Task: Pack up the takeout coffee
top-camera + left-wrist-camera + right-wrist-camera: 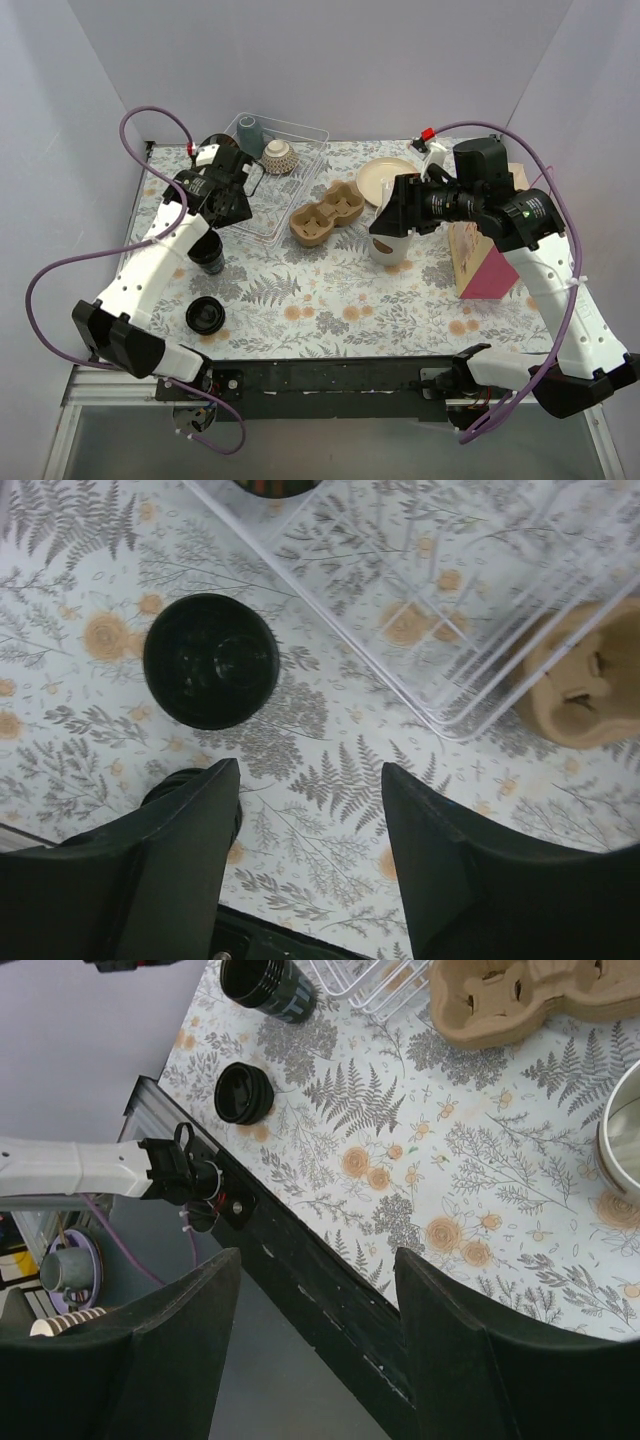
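Note:
A white paper cup (pixel 390 248) stands right of centre, below and to one side of my right gripper (pixel 388 218). Only the cup's rim (pixel 622 1150) shows at the right edge of the right wrist view, and no lid is visible on it. My right gripper (pixel 317 1252) is open and empty. A dark cup without a lid (pixel 208 252) (pixel 210 660) (pixel 265 985) stands on the left. High above the cloth, near that cup, my left gripper (pixel 232 208) (pixel 308 768) is open and empty. A brown cardboard cup carrier (pixel 327 212) (pixel 590 680) (pixel 520 995) lies mid-table with empty wells.
A loose flat black lid (pixel 205 315) (pixel 243 1093) lies front left. The clear plastic tray (pixel 262 222) (pixel 450 600) at the back left holds a grey ceramic cup (pixel 247 132) and a patterned bowl (pixel 276 155). A cream plate (pixel 385 178) and a pink-sided box (pixel 480 265) are on the right.

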Available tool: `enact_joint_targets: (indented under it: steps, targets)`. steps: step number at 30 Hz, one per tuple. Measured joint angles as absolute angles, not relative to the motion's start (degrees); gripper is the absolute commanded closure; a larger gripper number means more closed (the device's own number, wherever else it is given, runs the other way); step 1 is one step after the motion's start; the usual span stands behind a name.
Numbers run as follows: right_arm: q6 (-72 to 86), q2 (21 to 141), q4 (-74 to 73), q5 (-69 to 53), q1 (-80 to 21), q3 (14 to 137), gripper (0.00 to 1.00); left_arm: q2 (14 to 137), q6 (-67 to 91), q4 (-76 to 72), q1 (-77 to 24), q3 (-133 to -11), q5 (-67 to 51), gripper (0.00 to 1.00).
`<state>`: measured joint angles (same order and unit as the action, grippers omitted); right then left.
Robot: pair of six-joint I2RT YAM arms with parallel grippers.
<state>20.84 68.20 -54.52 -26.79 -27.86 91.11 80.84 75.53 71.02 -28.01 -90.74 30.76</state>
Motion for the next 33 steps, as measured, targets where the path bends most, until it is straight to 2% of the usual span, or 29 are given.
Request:
enact_joint_targets:
  steps: [7, 17, 33]
  targets:
    - [17.72, 68.05, -57.1, -27.4, -27.81, 91.48, 0.31, 81.58, 72.99, 68.4, -17.65, -84.9, 27.75, 0.57]
    - [14.68, 66.85, -57.17, -27.62, -27.81, 91.33, 0.31, 88.29, 69.76, 62.76, -15.35, -82.76, 23.68, 0.75]
    - [13.72, 67.22, -57.19, -28.05, -27.81, 91.33, 0.31, 90.8, 67.94, 60.62, -13.96, -78.63, 23.24, 0.77]
